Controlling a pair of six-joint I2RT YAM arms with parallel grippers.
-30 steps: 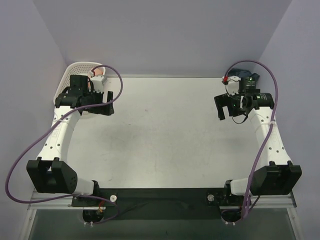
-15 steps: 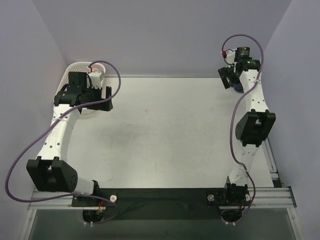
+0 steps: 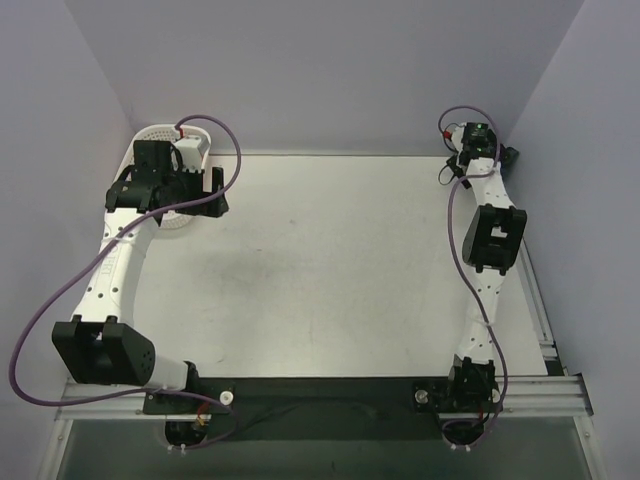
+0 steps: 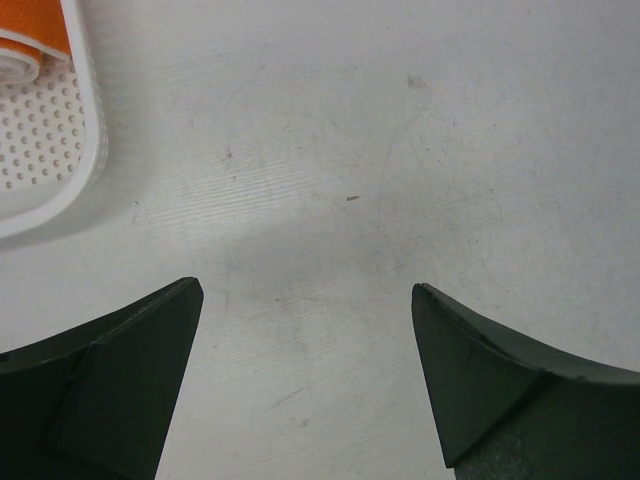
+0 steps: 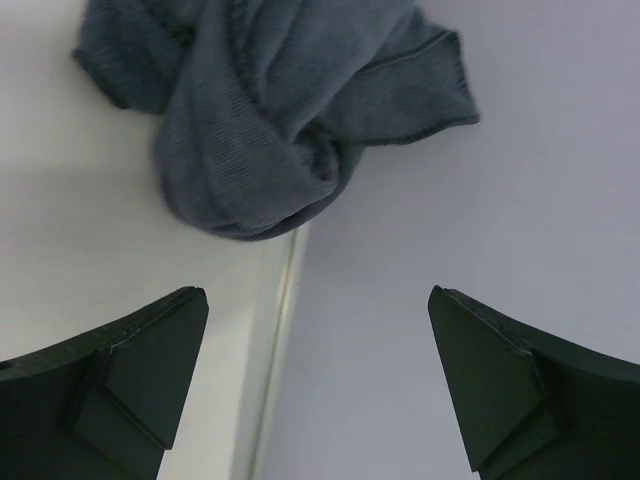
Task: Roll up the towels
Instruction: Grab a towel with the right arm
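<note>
The navy-blue towel (image 5: 260, 110) lies crumpled in the table's far right corner, against the wall. My right gripper (image 5: 318, 300) hovers open just short of it, jaws wide apart with nothing between them, straddling the seam between table and wall. The orange towel (image 4: 30, 25), with a white band (image 4: 20, 65), lies in the white basket (image 4: 90, 150) at the far left. My left gripper (image 4: 308, 288) hangs open over bare table just right of the basket and holds nothing. In the top view the right arm (image 3: 490, 235) hides most of the navy towel.
The white perforated basket (image 3: 165, 135) stands in the far left corner, partly under my left wrist. Lilac walls close in the table at the back and both sides. The right wall runs close alongside my right gripper.
My right arm has stretched from the right middle of the table to the far right corner, up to the navy towel. The left gripper has shifted slightly toward the back. Both jaws stayed open.
</note>
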